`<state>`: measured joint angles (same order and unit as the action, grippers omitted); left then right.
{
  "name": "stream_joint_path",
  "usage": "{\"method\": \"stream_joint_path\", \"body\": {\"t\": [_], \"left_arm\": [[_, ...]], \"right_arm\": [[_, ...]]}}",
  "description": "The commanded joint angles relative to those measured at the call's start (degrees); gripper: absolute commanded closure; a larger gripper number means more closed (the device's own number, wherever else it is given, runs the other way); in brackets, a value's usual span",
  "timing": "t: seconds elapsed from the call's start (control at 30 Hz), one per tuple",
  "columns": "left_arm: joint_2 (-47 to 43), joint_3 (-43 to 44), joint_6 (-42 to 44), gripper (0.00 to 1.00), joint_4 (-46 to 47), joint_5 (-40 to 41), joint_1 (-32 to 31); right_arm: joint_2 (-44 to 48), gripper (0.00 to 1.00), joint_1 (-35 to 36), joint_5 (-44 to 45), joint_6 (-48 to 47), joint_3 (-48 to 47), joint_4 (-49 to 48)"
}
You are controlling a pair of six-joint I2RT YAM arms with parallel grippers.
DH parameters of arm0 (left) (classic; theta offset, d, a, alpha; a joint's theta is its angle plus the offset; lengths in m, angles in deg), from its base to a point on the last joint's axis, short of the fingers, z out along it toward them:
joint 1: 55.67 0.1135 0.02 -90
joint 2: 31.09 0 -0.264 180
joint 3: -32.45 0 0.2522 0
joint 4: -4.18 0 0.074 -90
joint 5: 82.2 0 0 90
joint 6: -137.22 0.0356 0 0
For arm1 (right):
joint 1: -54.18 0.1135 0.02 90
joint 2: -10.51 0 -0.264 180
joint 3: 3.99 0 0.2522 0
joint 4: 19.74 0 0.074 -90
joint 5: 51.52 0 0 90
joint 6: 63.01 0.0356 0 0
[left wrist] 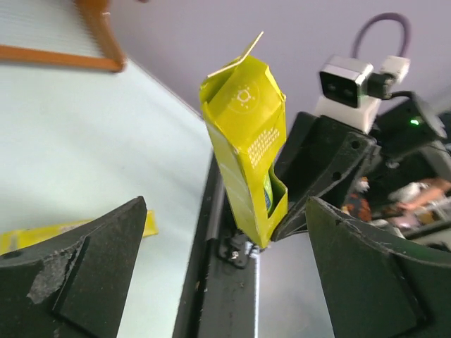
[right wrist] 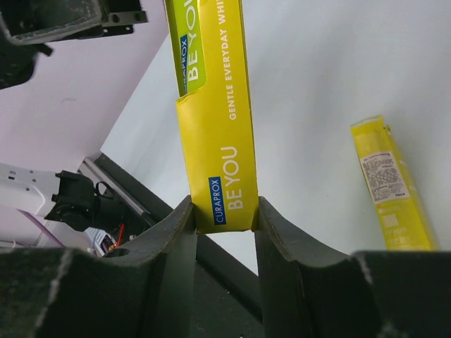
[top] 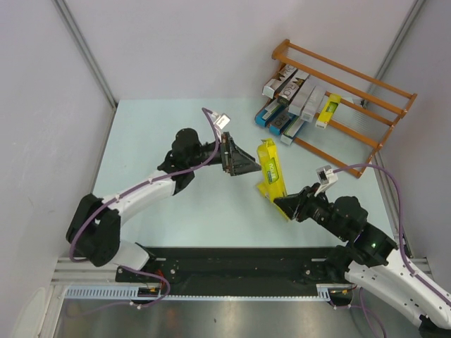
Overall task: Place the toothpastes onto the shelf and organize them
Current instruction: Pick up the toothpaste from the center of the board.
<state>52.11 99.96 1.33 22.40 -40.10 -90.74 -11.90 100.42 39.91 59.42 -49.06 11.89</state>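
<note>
Toothpaste carton (right wrist: 215,141) clamped by right end effector (right wrist: 222,211) — second carton (right wrist: 391,186) alongside, shelf (top: 347,69) beyond

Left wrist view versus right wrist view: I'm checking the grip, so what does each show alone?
Only left wrist: the shelf corner and the lifted end flap of the yellow carton. Only right wrist: the BE YOU lettering on that carton. Both: the right gripper clamped on the carton's end, plus a second yellow carton lying flat.

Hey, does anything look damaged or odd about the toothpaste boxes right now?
Yes. The yellow carton held by the right gripper looks damaged: its top flap stands open and one side gapes near the bottom, showing the contents inside.
</note>
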Motion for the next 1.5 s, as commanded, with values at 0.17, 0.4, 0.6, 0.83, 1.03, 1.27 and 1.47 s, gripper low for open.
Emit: {"method": "stream_joint_path", "body": {"t": [0.17, 0.4, 0.6, 0.83, 1.03, 1.27, 1.47], "left_arm": [[-10.9, 4.5, 24.1, 0.00, -35.5, 31.3, -3.3], [-17.1, -3.1, 25.6, 0.00, -36.0, 42.2, -4.5], [-23.0, -7.0, 24.7, 0.00, -35.1, 39.6, -4.6], [-22.2, -7.7, 25.6, 0.00, -35.6, 36.4, -4.6], [-18.8, -5.4, 25.8, 0.00, -36.4, 35.3, -4.7], [-16.1, -2.0, 24.9, 0.00, -39.1, 36.2, -4.7], [-16.6, -2.0, 23.7, 0.00, -36.9, 35.4, -4.7]], "right_arm": [[-1.8, 0.76, -0.4, 4.9, 4.2, -2.3, -1.2], [-3.1, 0.76, -0.7, 4.0, 6.9, -2.4, -1.1], [-6.1, 0.76, -0.8, 3.4, 9.4, -2.3, -3.0], [-9.7, 0.76, -1.1, 4.3, 11.3, -2.2, -4.8], [-8.6, 0.73, -7.1, 3.8, 11.3, -2.2, -4.3], [-8.7, 0.73, -27.1, -16.5, 12.0, -1.6, -8.1], [-9.7, 0.73, -45.2, -33.3, 12.6, -1.6, -10.5]]}}
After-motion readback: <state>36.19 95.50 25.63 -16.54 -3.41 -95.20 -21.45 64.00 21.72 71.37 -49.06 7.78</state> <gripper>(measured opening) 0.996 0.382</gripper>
